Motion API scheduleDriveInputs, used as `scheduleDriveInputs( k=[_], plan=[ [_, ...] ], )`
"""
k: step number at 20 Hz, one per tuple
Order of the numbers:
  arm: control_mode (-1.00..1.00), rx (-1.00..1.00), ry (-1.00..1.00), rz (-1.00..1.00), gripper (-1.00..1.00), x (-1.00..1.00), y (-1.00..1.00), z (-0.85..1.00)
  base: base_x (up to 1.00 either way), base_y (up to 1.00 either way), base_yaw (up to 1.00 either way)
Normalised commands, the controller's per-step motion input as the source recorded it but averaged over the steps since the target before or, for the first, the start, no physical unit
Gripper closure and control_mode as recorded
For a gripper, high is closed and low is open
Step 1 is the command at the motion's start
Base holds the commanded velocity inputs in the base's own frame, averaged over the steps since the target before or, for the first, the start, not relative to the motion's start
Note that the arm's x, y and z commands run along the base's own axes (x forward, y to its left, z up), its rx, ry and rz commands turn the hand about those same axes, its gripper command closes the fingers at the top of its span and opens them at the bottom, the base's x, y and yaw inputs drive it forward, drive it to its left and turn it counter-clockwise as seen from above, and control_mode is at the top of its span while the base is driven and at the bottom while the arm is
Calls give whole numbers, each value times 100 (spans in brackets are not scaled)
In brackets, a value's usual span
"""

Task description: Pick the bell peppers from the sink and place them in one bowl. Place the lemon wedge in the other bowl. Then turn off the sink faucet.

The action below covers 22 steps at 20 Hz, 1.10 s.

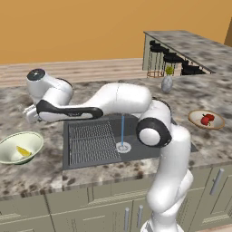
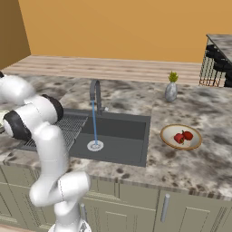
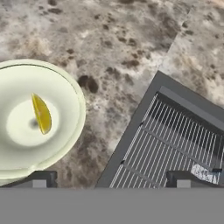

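A: Where does the gripper [image 3: 111,178] sit?
B: At the bottom of the hand view its two dark finger tips stand far apart, spread wide with nothing between them. Below them lies speckled granite counter [image 3: 131,48], between the green bowl and the sink's corner.
A: And the lemon wedge [image 3: 41,113]?
B: In the pale green bowl [image 3: 65,92] at the left of the hand view, lying near the middle of its floor. In the left base view the same bowl [image 1: 13,142] is at the lower left, the wedge [image 1: 23,151] inside.
A: The bell peppers [image 2: 182,136]?
B: Both red, together in the shallow tan bowl [image 2: 170,137] at the right of the right base view, on the counter beside the sink [image 2: 122,131].
A: The faucet [image 2: 95,95]?
B: Running: a thin blue stream [image 2: 94,123] drops onto the round drain [image 2: 95,145]. The wire rack [image 1: 90,141] fills the basin's left part in the left base view.
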Motion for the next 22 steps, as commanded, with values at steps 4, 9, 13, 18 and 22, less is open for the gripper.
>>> scheduleDriveInputs(
  k=[4, 9, 13, 18, 22],
  plan=[
    [-100, 21, -25, 10, -100, -46, -69, -11, 0, 0, 0],
    [-100, 14, -4, 6, -100, -46, -56, 25, 0, 0, 0],
    [-100, 10, 0, 8, -100, -22, -48, 42, 0, 0, 0],
    [-100, 0, 0, 11, -100, -2, -45, 50, 0, 0, 0],
    [-100, -2, 0, 14, -100, -5, -39, 31, 0, 0, 0]
  ],
)
